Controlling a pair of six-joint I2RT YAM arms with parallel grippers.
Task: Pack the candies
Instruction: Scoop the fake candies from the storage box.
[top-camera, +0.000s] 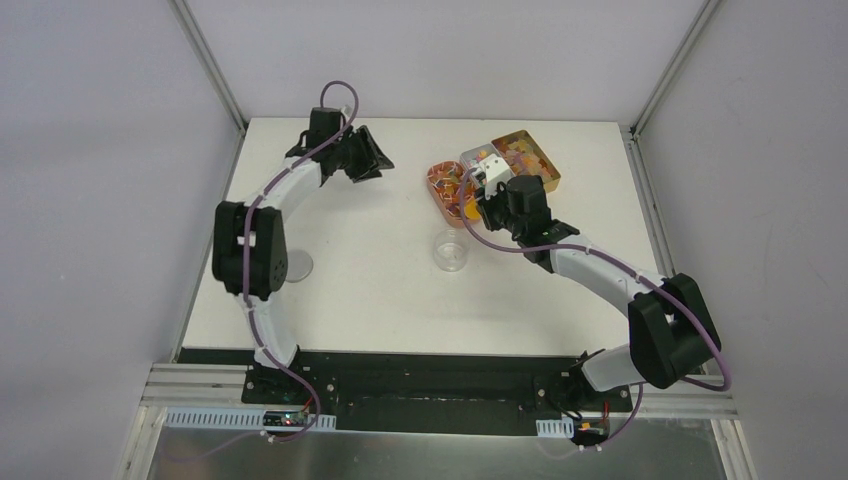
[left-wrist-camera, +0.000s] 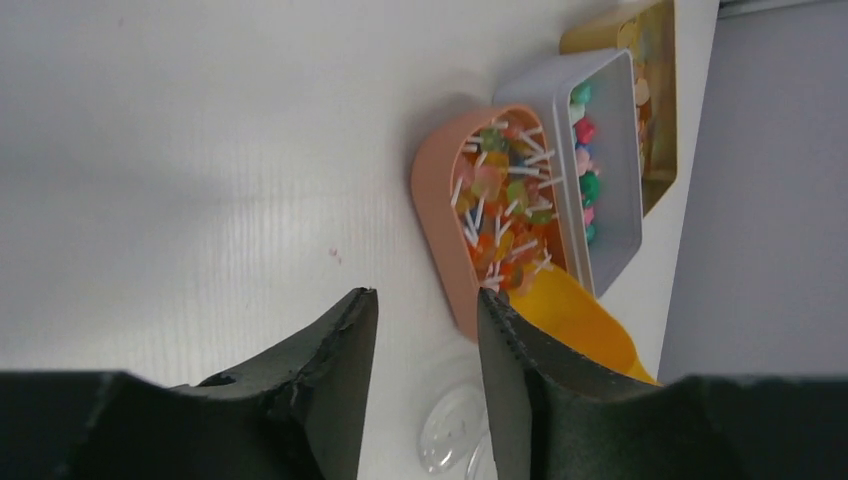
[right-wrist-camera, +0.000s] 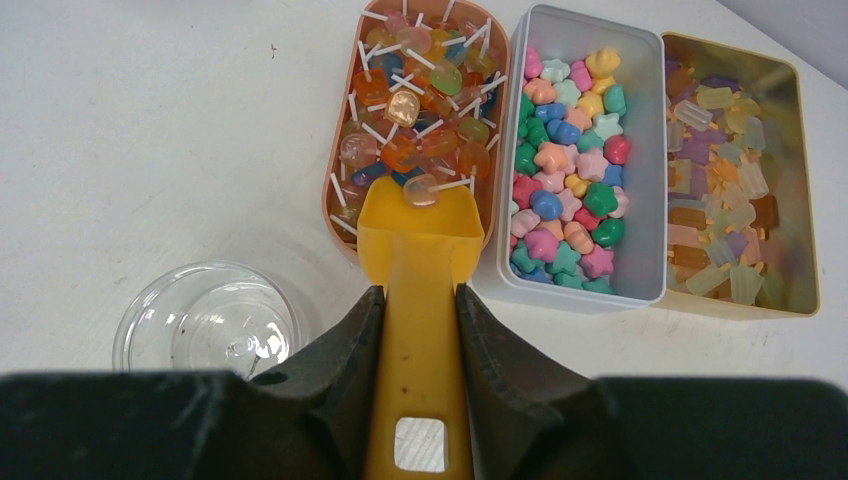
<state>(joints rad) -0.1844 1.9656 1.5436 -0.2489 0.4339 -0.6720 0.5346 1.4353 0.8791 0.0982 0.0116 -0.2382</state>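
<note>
We see left fingers apart, holding nothing | clear cup on the table empty, so we judge packing barely begun | right fingers clamped on yellow scoop, one sweet aboard, over candies in peach tray | grey tray, yellow tray beside; nothing blocks our path to cup.

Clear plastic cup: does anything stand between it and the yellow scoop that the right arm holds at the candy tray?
Nothing visible does. Only bare white table lies between the yellow plastic scoop, held by the right fingers, and the clear round plastic cup, whose mouth looks uncovered.
</note>
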